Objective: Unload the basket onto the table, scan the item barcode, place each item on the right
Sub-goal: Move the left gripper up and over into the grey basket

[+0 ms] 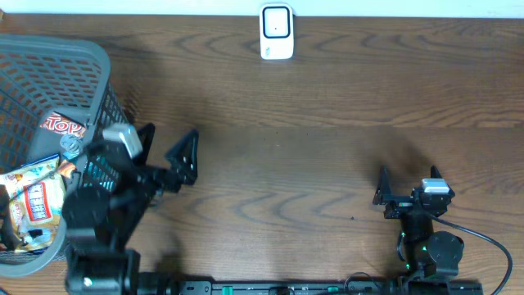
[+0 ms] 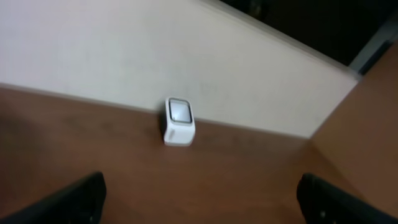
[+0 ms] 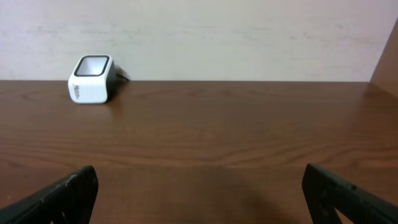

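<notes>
A small white barcode scanner (image 1: 277, 31) stands at the table's far edge, against the wall; it also shows as the scanner (image 2: 179, 121) in the left wrist view and the scanner (image 3: 92, 79) in the right wrist view. The items are snack packets in the grey basket: a red-lettered packet (image 1: 64, 124) and a yellow and white packet (image 1: 37, 201). My left gripper (image 1: 168, 149) hovers just right of the basket, open and holding nothing; in its own view the left gripper (image 2: 199, 199) has only bare wood between its fingers. My right gripper (image 1: 408, 182) is open and empty at the front right, as the right gripper (image 3: 202, 193) also shows.
The grey mesh basket (image 1: 90, 57) fills the left edge of the table, and its right rim lies close under my left arm. A black cable (image 1: 491, 242) runs from the right arm's base. A pale wall (image 3: 249, 37) backs the table.
</notes>
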Controlling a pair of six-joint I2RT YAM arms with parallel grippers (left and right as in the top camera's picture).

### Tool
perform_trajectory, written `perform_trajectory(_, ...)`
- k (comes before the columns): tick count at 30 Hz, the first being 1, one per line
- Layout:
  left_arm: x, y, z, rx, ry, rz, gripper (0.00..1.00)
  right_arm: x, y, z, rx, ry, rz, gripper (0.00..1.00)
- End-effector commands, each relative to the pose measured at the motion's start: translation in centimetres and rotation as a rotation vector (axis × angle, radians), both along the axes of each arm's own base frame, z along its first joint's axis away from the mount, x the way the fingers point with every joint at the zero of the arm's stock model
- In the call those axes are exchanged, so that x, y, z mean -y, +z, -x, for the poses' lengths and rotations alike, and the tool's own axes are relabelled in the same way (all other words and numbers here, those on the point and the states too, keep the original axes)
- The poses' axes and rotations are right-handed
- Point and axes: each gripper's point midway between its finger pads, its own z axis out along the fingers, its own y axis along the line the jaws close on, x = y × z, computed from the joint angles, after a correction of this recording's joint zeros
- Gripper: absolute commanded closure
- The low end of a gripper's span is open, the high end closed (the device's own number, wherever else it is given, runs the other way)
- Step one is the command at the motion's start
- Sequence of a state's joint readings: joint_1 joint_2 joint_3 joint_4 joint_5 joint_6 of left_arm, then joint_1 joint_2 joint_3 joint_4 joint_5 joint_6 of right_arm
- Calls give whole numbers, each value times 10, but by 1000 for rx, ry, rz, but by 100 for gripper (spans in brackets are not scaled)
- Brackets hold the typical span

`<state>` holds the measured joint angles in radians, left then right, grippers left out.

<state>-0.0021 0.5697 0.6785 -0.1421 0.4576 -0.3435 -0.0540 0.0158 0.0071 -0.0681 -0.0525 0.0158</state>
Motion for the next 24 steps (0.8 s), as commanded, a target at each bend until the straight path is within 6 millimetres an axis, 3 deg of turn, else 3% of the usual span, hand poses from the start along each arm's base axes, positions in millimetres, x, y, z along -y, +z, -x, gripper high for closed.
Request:
perform_trajectory(1, 6, 42, -12, -19, -33, 9, 2, 2, -1, 0, -3, -9, -13, 1)
perform_trajectory(7, 6, 95, -34, 14, -56, -122, 2, 2, -1, 0, -3, -9, -13, 1)
perform_trajectory(13, 16, 70, -40, -91, -128, -114, 2, 2, -1, 0, -3, -9, -13, 1)
perform_trajectory(17, 14, 75, -48, -72, -114, -93, 2, 2, -1, 0, -3, -9, -13, 1)
perform_trajectory(24, -73, 103, -78, -164, 276, 189, 2, 2, -1, 0, -3, -9, -13, 1)
